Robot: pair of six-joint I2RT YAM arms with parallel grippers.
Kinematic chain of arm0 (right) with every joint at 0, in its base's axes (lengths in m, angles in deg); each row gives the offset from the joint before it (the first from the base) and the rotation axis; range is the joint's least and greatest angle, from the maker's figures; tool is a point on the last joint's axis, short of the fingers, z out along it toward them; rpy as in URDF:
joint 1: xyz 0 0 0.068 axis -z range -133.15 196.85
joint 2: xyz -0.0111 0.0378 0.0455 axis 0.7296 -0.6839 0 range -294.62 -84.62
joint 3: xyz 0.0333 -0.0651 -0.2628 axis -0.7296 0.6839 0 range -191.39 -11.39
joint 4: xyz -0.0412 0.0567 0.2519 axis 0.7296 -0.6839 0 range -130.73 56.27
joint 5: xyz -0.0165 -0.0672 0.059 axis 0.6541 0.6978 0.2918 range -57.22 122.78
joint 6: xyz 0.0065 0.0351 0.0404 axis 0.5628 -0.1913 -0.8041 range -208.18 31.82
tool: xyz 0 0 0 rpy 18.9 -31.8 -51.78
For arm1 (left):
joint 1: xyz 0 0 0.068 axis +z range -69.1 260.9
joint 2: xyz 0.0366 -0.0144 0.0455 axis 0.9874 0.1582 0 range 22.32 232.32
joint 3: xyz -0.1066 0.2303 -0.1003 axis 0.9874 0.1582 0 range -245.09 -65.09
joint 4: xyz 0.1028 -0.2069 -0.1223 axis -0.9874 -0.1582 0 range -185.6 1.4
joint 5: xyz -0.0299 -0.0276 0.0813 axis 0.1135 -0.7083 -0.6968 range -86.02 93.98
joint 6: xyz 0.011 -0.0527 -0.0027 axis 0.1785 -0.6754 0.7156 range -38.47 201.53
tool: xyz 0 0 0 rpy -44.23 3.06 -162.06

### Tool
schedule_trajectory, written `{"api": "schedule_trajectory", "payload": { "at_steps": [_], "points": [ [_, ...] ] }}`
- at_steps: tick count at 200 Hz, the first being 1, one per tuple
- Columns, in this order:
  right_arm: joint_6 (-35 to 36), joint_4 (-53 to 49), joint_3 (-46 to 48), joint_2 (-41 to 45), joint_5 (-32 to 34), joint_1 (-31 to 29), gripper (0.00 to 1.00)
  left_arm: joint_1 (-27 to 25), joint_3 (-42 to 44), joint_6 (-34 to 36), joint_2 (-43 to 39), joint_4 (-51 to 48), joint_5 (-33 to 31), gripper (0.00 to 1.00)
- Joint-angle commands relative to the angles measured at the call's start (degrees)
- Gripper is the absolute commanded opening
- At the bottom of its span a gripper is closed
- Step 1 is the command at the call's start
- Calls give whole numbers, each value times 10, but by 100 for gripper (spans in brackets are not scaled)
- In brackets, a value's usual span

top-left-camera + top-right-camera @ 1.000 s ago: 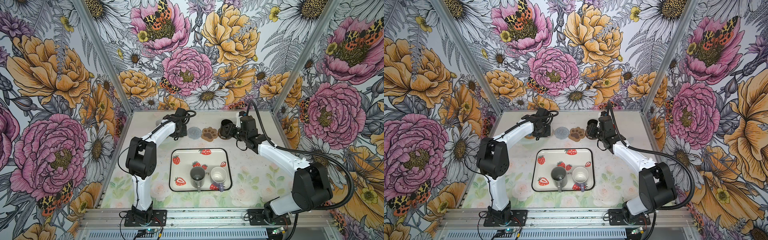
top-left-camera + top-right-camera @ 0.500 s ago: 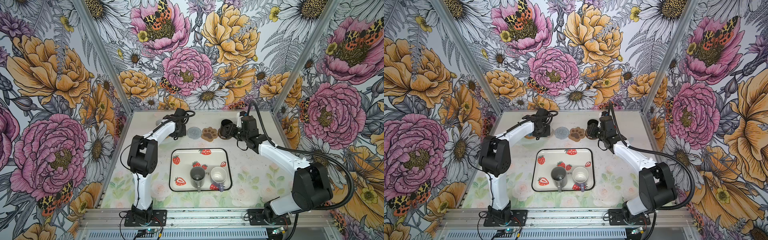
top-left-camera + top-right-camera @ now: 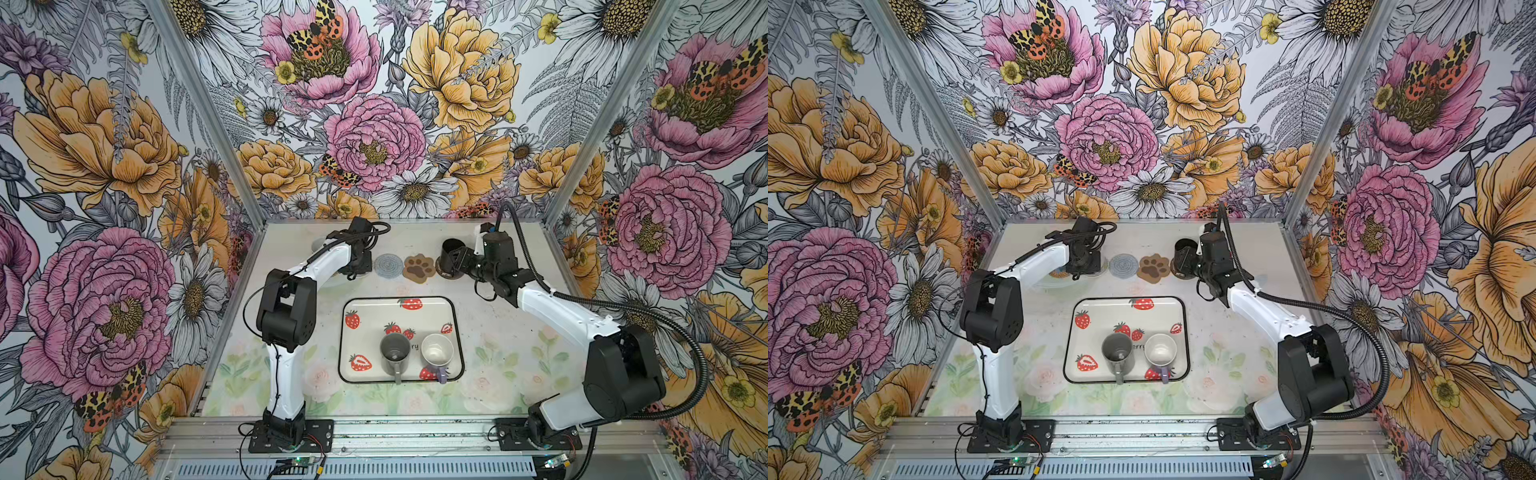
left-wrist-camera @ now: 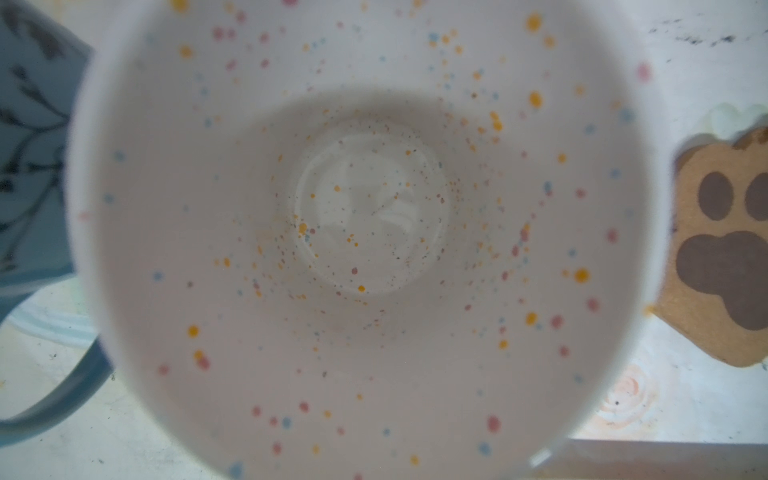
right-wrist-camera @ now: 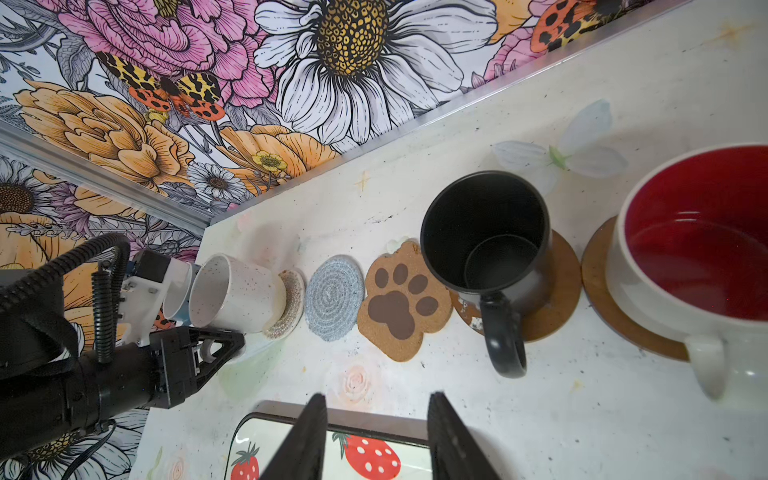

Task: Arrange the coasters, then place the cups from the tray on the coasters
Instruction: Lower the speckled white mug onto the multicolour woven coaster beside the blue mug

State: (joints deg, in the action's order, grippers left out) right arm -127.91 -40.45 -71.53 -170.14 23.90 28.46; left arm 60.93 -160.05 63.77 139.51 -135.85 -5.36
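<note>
Empty, jaws-apart right gripper [image 5: 377, 397] has the lavender ceramic mug [image 3: 436, 351] at 6 o'clock, handle toward 6; left gripper [image 5: 212, 347] seemingly pinches the speckled white mug [image 5: 237, 291].

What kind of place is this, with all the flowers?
Probably a robot practice booth: two robot arms bolted to a metal rail, flower-printed walls boxing in one small table, mugs and a strawberry tray.
</note>
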Motion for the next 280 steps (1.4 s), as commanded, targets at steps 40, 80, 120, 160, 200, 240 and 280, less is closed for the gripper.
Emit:
{"api": "schedule_trajectory", "payload": {
  "at_steps": [40,80,120,160,200,240,280],
  "points": [
    [-8,18,1,0,-8,4,41,10,-32,7,6,45,-8,0],
    [-8,18,-2,-1,-9,4,41,12,-36,5,10,45,-7,0],
    [-9,19,-2,0,-11,3,40,12,-29,3,10,45,-2,0],
    [-8,19,0,3,-11,3,40,12,-22,2,11,45,2,0],
    [-10,19,2,6,-11,3,40,11,-19,2,15,45,9,0],
    [-9,19,4,7,-11,3,40,12,-21,0,19,44,16,0],
    [-9,19,5,8,-9,4,40,12,-20,2,19,44,20,0]
  ]
}}
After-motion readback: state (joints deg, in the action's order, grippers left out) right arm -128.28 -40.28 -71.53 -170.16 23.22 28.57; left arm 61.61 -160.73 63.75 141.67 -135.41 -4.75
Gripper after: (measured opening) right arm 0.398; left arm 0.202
